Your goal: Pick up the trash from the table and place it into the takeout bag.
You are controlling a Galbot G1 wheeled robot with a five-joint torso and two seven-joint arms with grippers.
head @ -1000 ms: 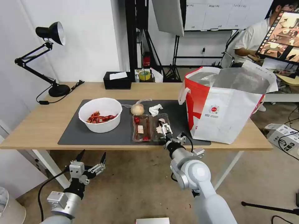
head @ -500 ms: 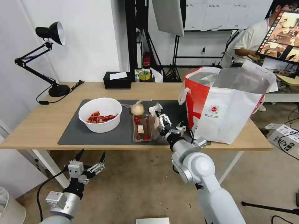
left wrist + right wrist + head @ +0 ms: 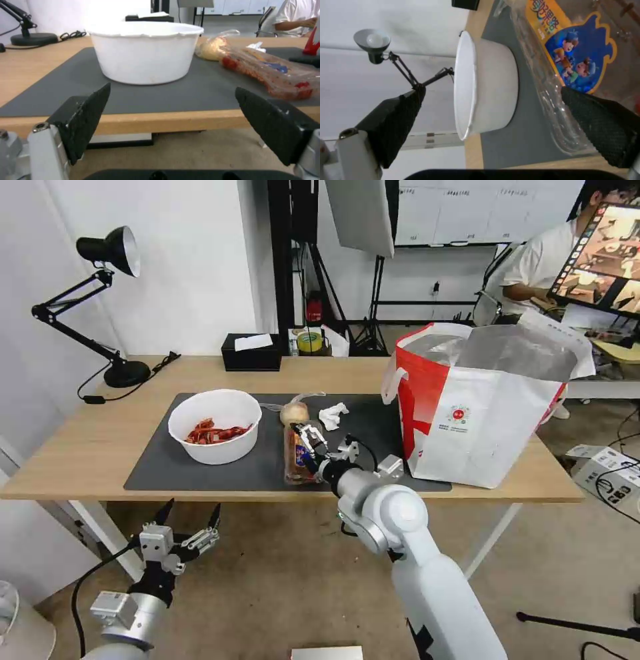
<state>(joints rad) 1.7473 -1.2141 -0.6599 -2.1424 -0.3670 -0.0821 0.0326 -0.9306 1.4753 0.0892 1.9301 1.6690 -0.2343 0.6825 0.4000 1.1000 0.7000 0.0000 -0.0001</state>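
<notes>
The right gripper (image 3: 308, 441), fingers wide apart, is at the folded clear tray (image 3: 298, 453) and I think must close on it next; the left gripper (image 3: 189, 521) waits open in front of the worktop (image 3: 93, 440).

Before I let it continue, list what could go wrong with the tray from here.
The right hand is open over the folded clear tray; a grip on thin plastic may slip or pop it open, spilling food bits onto the mat. The wrapped ball sits just behind and could get nudged.

A black desk lamp (image 3: 107, 253) stands near a black tissue box (image 3: 251, 353).
</notes>
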